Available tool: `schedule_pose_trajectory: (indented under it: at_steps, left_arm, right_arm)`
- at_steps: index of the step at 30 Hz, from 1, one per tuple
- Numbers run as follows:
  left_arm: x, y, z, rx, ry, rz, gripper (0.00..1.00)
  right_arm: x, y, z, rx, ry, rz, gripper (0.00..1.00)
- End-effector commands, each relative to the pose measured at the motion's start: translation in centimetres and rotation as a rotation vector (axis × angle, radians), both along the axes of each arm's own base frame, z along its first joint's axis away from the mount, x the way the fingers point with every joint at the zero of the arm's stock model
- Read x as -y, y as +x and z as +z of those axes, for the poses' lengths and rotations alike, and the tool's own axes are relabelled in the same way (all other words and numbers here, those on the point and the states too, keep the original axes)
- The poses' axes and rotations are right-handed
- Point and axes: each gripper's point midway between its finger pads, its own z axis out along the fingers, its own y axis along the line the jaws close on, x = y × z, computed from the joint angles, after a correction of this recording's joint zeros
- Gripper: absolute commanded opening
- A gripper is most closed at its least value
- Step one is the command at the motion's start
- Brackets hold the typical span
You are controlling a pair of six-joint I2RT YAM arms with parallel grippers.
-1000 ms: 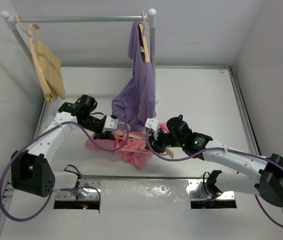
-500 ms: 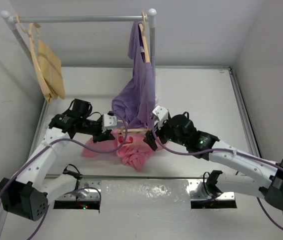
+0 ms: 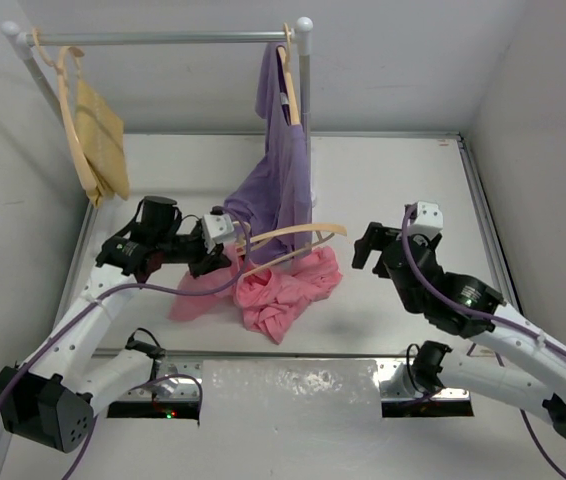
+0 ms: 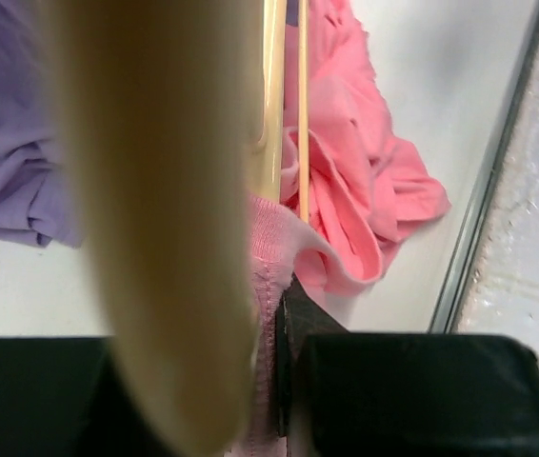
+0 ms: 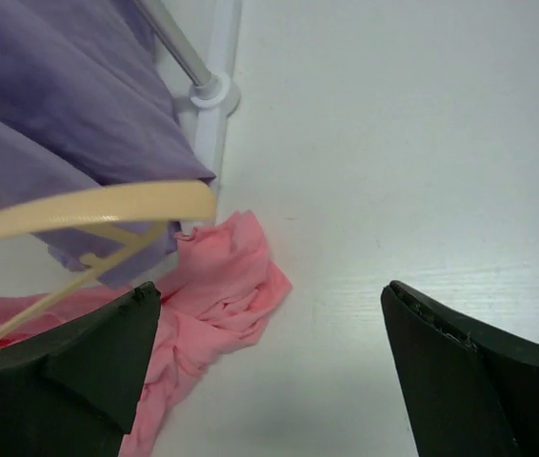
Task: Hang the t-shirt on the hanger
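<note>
T-shirt [image 3: 288,290]: pink, crumpled on the worktop [image 3: 403,180] beneath the hanging purple shirt [image 3: 281,180]. Left jaws pinch one end of the hanger [image 5: 89,208], pink fabric against them. Right jaws stand spread, apart from both.

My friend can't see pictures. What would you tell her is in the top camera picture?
The left gripper holds a pale wooden hanger above a crumpled pink t-shirt on a white table. The right gripper is open and empty beside them. Behind, a rail carries a purple shirt and a yellow cloth.
</note>
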Motion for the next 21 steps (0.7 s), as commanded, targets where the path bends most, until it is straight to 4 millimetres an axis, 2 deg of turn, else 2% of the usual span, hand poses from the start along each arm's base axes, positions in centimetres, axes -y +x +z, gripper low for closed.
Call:
schedule_pose_trajectory:
  at_steps: [1,4,6,7,8,9,10,11,12,13,14,15,16,17,18,19,20,21]
  left_arm:
    - [0.6,2.2,1.9,0.073,-0.042,0.065,0.0]
    - [0.5,2.6,1.8,0.06,-0.036,0.09,0.0]
    - [0.5,2.6,1.9,0.059,-0.041,0.096,0.0]
    - [0.5,2.7,1.9,0.055,-0.041,0.098,0.0]
    - [0.6,2.7,1.9,0.052,-0.041,0.093,0.0]
    - [0.7,2.7,2.0,0.055,-0.044,0.083,0.0]
    - [0.9,2.6,2.1,0.053,-0.048,0.076,0.0]
    - [0.9,2.6,2.1,0.059,-0.048,0.067,0.0]
    - [1.1,2.5,2.3,0.062,-0.052,0.057,0.0]
    - [1.1,2.4,2.2,0.06,-0.05,0.052,0.0]
    - [1.1,2.3,2.2,0.064,-0.048,0.046,0.0]
    - [1.2,2.2,2.1,0.06,-0.047,0.04,0.0]
    - [1.2,2.2,2.1,0.059,-0.049,0.041,0.0]
    - [1.2,2.3,2.0,0.054,-0.052,0.05,0.0]
    - [1.3,2.7,2.2,0.066,-0.063,0.056,0.0]
    - [1.4,2.6,2.1,0.054,-0.07,0.062,0.0]
    - [1.6,2.6,2.2,0.053,-0.083,0.055,0.0]
    - [1.8,2.4,2.1,0.041,-0.092,0.047,0.0]
  right_arm:
    - [0.8,-1.0,-3.0,-0.095,-0.011,-0.077,0.94]
    - [-1.0,-1.5,-2.9,-0.067,-0.017,-0.079,0.85]
    - [-4.1,-2.2,-2.4,0.038,-0.112,0.033,0.83]
    - [-8.0,-2.3,-0.8,0.106,-0.015,0.112,0.82]
    - [-11.2,-2.7,-1.9,0.079,-0.02,0.231,0.82]
    - [-14.8,-3.2,-1.9,0.093,0.041,0.365,0.82]
    - [-15.7,-2.9,-2.2,0.108,0.053,0.368,0.82]
    - [-18.2,-4.0,-2.9,0.08,0.1,0.484,0.82]
    - [-20.2,-4.1,-3.5,0.096,0.129,0.537,0.8]
    - [-21.0,-4.1,-4.0,0.082,0.127,0.561,0.75]
    - [-22.1,-4.2,-3.7,0.071,0.139,0.593,0.73]
    - [-22.4,-3.4,-5.4,0.03,0.101,0.583,0.72]
    - [-22.7,-2.7,-5.7,0.012,0.112,0.578,0.68]
    - [-23.9,-3.0,-6.0,-0.042,0.183,0.617,0.64]
    - [-23.8,-1.1,-7.0,-0.078,0.221,0.577,0.59]
    - [-23.9,-0.7,-7.7,-0.105,0.262,0.562,0.53]
    - [-23.9,0.0,-7.6,-0.079,0.282,0.547,0.52]
    - [-23.8,0.4,-7.9,-0.054,0.258,0.547,0.57]
